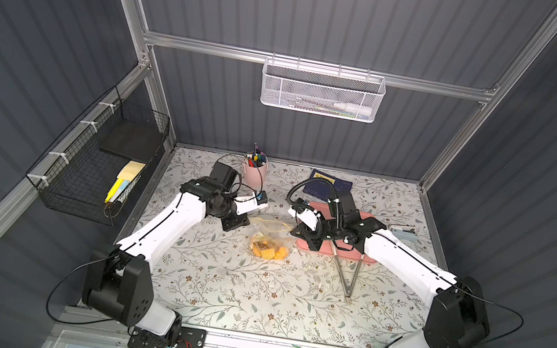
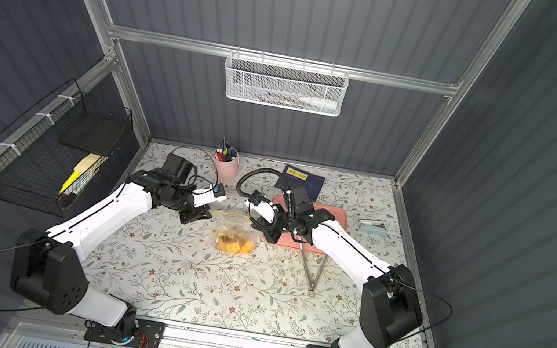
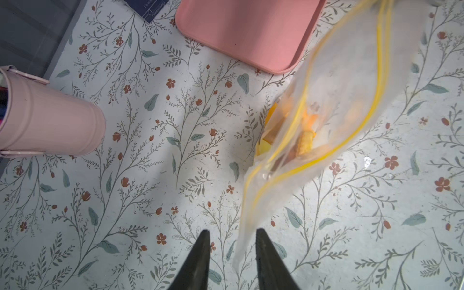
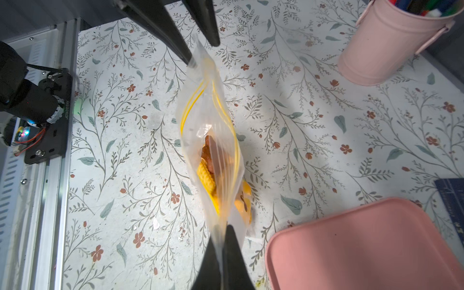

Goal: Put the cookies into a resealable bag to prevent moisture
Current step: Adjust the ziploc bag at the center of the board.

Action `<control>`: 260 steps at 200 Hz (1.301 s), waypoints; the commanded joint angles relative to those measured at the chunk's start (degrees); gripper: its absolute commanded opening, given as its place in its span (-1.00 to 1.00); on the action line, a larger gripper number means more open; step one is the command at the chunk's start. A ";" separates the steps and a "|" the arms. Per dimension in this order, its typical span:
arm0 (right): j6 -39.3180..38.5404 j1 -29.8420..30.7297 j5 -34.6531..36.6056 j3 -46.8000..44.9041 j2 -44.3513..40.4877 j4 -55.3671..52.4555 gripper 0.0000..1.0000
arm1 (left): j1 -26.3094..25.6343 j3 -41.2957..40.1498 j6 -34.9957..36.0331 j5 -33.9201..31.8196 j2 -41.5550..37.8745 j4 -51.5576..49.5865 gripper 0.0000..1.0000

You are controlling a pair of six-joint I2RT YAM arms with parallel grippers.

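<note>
1. Loading looks done: the cookies (image 4: 213,170) lie inside the resealable bag (image 4: 200,108), mid-desk, beside the pink tray (image 4: 364,251).
2. Right gripper (image 4: 222,241) is clamped on one bag end. Left gripper (image 3: 233,233) stands parted, with the bag corner loose between its jaws.
3. Zip gapes; sealing outstanding.

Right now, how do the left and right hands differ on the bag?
1. The left hand is open, fingers apart; the right hand is shut.
2. The right hand pinches one end of the resealable bag; the left hand clamps nothing, and the bag's opposite corner sits loose at its fingers.
Shared: both are at the bag's mouth, one at each end, with the cookies inside.
</note>
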 commanded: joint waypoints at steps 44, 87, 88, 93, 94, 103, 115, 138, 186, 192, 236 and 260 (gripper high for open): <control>0.82 -0.03 -5.85 2.75 3.44 -5.25 -1.00 | -0.82 -17.68 -9.31 10.60 -9.72 25.24 0.28; -1.07 -0.35 -6.30 4.00 3.53 -6.64 -1.00 | -3.31 -20.93 -9.74 3.77 -8.18 35.27 0.32; -1.17 -0.31 -6.25 4.07 3.53 -6.76 -1.00 | -3.31 -20.88 -9.76 3.67 -8.11 35.43 0.31; -1.63 -0.35 -6.32 4.32 3.50 -7.35 -1.00 | -3.32 -20.65 -9.61 3.14 -7.89 35.85 0.23; -1.76 -0.35 -6.30 4.36 3.51 -7.46 -1.00 | -3.32 -20.61 -9.61 3.00 -7.84 35.90 0.20; -2.79 -0.51 -6.37 4.86 3.50 -8.72 -1.00 | -3.26 -19.83 -9.06 2.35 -7.58 35.54 -0.19; -4.44 -0.65 -6.38 5.72 3.37 -10.62 -1.00 | -3.23 -17.85 -6.64 1.64 -7.33 31.74 -0.66; -7.27 -1.51 -7.42 7.34 2.94 -14.52 -1.00 | -3.23 -12.87 -1.22 -0.06 -7.79 20.37 -1.00; -17.17 -1.60 -14.49 9.91 1.68 -26.14 -1.00 | -3.23 0.21 3.37 3.05 -8.98 -2.25 -1.00; -17.82 -1.67 -15.18 10.17 1.68 -27.40 -1.00 | -3.23 1.82 3.73 4.10 -8.45 -5.08 -1.00; -16.16 -1.67 -13.35 11.52 6.07 -29.19 -1.00 | -3.23 1.93 3.89 7.10 -3.44 -9.86 -1.00; -13.34 -1.82 -12.27 11.41 7.75 -25.17 -1.00 | -3.23 0.43 3.75 6.52 0.47 -8.51 -1.00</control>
